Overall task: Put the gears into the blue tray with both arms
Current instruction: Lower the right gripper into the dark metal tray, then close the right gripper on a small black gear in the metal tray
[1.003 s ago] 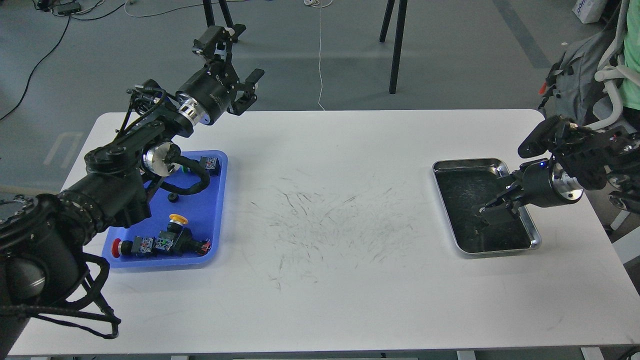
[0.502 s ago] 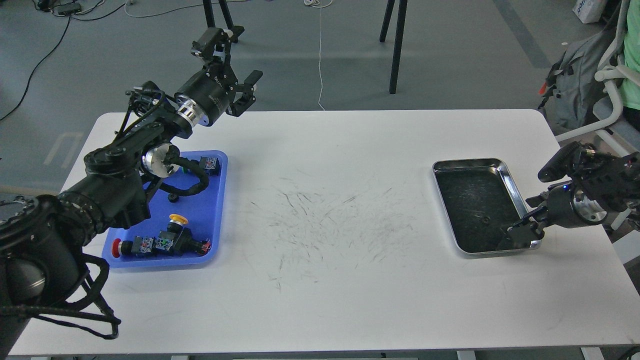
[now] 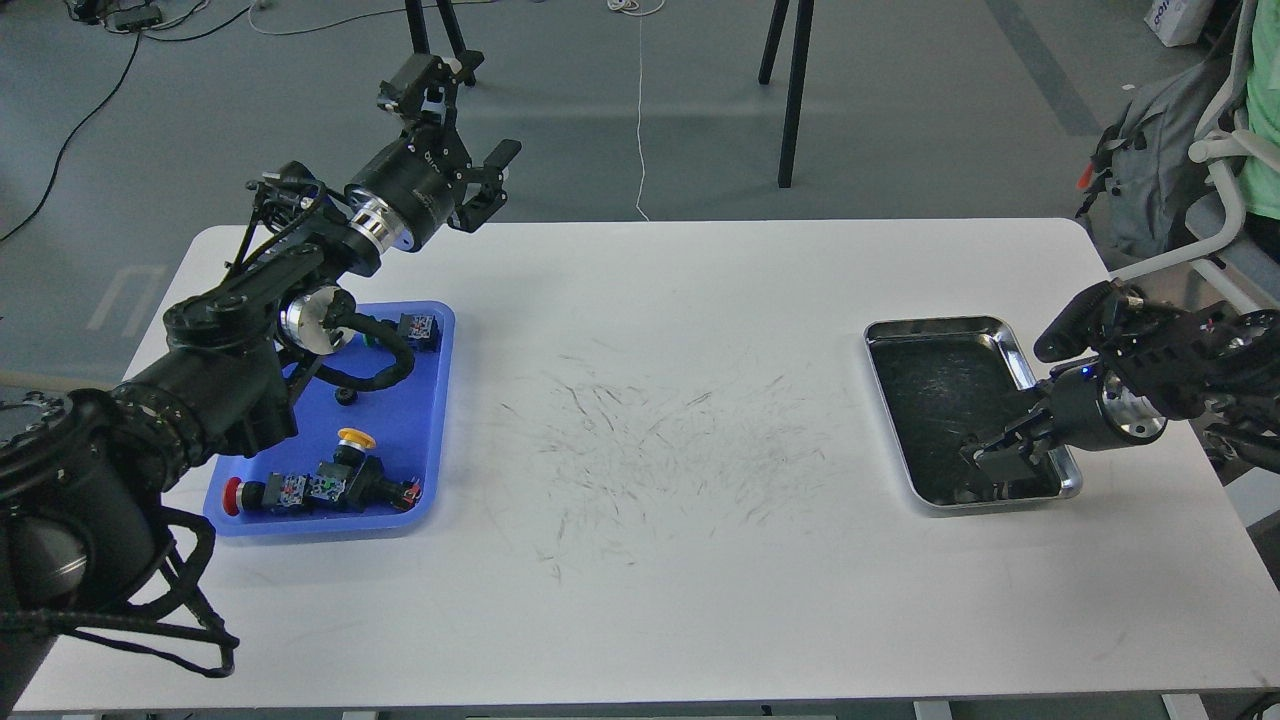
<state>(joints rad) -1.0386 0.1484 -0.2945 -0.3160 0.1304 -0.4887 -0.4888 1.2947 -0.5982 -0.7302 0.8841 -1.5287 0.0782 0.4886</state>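
Head view: a small black gear [image 3: 346, 397] with a centre hole lies in the blue tray [image 3: 425, 440] among push-button switches [image 3: 320, 487]. Left gripper [image 3: 462, 135] hangs spread above the table's far edge. Right gripper [image 3: 1000, 462] sits low over the steel tray [image 3: 1025, 365]; its fingers are parted.

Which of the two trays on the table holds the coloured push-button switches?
The blue tray on the left holds the switches. The steel tray on the right has a dark bottom and no switches; the right gripper is over it.
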